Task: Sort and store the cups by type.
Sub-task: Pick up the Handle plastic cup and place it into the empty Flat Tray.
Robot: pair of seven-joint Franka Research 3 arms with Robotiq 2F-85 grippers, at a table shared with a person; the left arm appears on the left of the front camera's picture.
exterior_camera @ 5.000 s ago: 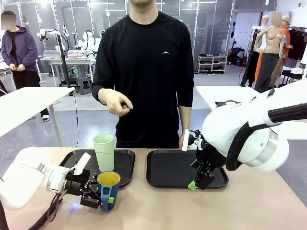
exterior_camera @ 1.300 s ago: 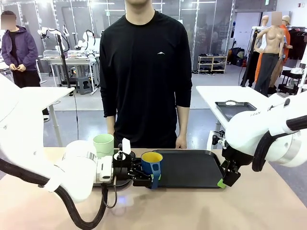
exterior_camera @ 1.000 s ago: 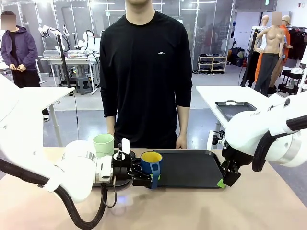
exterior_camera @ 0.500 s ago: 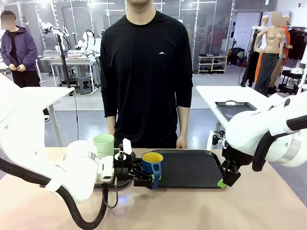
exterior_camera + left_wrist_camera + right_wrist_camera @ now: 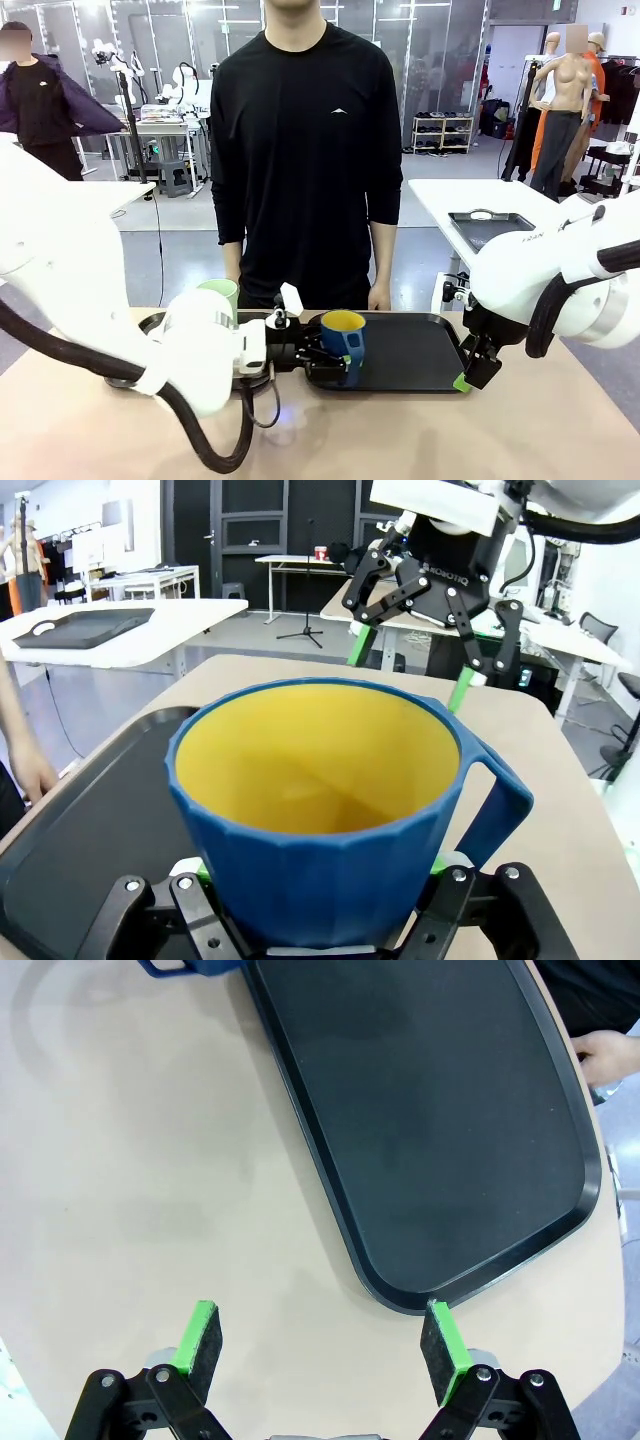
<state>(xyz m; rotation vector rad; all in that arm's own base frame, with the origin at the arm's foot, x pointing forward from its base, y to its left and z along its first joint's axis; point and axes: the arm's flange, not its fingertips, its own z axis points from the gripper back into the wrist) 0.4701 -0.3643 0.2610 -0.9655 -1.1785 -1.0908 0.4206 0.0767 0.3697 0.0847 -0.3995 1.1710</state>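
Note:
The dark blue mug (image 5: 343,338) with its yellow inside is held upright over the left part of the right-hand black tray (image 5: 410,350). My left gripper (image 5: 330,362) is shut on its lower body. In the left wrist view the mug (image 5: 320,810) sits close above the gripper (image 5: 320,872), handle to the right. The pale mint-green tumbler (image 5: 220,291) stands behind my left arm, mostly hidden. My right gripper (image 5: 468,376) hangs open by that tray's front right corner. In its own view the right gripper (image 5: 322,1345) is over bare table beside the tray (image 5: 430,1130).
A person in black stands at the far edge, one hand (image 5: 610,1055) resting near the tray. A second black tray (image 5: 150,322) peeks out behind my left arm. The near half of the table (image 5: 420,440) is bare wood.
My left arm has carried the mug to the right, from just in front of the left-hand tray to over the right-hand tray. The right arm has moved to the right.

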